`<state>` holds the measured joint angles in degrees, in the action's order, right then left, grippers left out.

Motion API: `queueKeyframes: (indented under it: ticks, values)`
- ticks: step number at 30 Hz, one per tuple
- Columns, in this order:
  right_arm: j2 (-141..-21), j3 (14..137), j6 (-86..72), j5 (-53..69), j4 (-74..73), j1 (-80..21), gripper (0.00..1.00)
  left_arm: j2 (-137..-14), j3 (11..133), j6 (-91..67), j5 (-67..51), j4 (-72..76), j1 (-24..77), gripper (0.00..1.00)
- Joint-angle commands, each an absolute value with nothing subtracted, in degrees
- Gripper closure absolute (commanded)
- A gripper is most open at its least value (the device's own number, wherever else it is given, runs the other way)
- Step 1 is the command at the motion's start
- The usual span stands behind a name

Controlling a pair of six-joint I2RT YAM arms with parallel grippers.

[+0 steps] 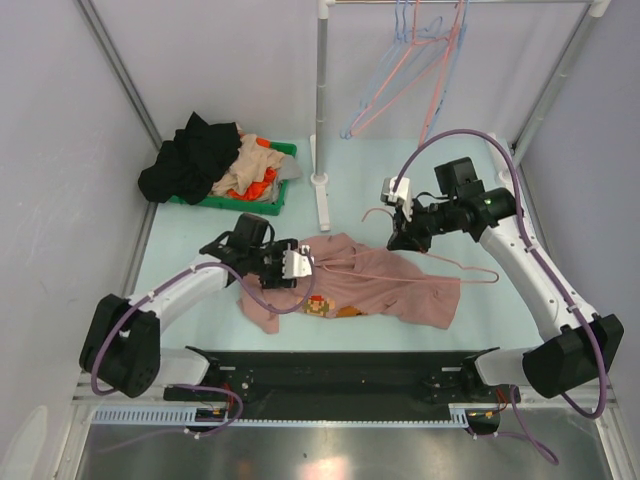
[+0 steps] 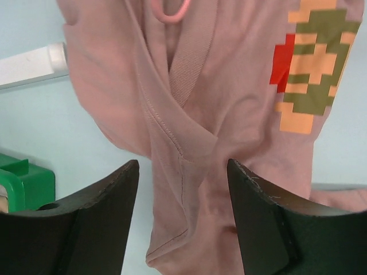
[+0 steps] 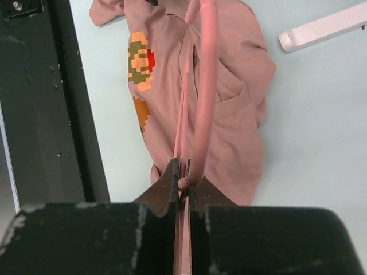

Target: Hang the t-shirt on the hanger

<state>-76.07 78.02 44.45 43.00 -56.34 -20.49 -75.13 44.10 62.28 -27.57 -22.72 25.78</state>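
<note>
**Right pincer [image 3: 184, 172] clamped on the hanger, left pincer [image 2: 182, 166] wide at the shirt**

My right pincer is closed tight on the thin wire of the pale-pink hanger [image 3: 206, 86], right where the hook curves off the frame. From above, the hanger is held up at a slant over the t-shirt [image 1: 370, 285], with one corner reaching past the cloth on the right, over the pale table [image 1: 180, 310].

My left pincer stands wide. A fold of the dusty-pink cloth below the collar runs down between its two fingers [image 2: 97, 212], and a gap shows on either side. A pink loop of the hanger sits at the neck opening just beyond.

The shirt lies crumpled in the middle of the table between my two arms, its pixel-art print [image 1: 318, 303] turned up near the front edge. A green bin [image 1: 270, 205] heaped with other clothes sits far back on the left.
</note>
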Motion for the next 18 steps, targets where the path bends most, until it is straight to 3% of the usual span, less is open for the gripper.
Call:
queueKeyframes:
  ticks: [1,2,9,12,18]
  values:
    - [-76.38,79.89,46.93,43.6,-55.02,-21.53,1.0,-77.51,47.19,70.13,-26.46,-23.29,26.1,0.34]
    - [-76.81,79.89,47.11,43.51,-53.98,-21.97,1.0,-78.13,47.72,70.48,-25.59,-23.47,26.1,0.36]
    - [-78.75,79.81,48.86,41.05,-49.49,-25.92,1.0,-79.54,52.38,67.06,-27.77,-24.86,24.96,0.79]
    - [-79.54,79.89,49.22,39.2,-46.68,-27.42,1.0,-79.54,53.52,68.02,-29.44,-27.85,24.87,0.88]
    - [-79.45,79.89,50.36,37.97,-45.08,-27.69,1.0,-79.63,54.4,68.64,-29.62,-30.06,24.7,0.96]
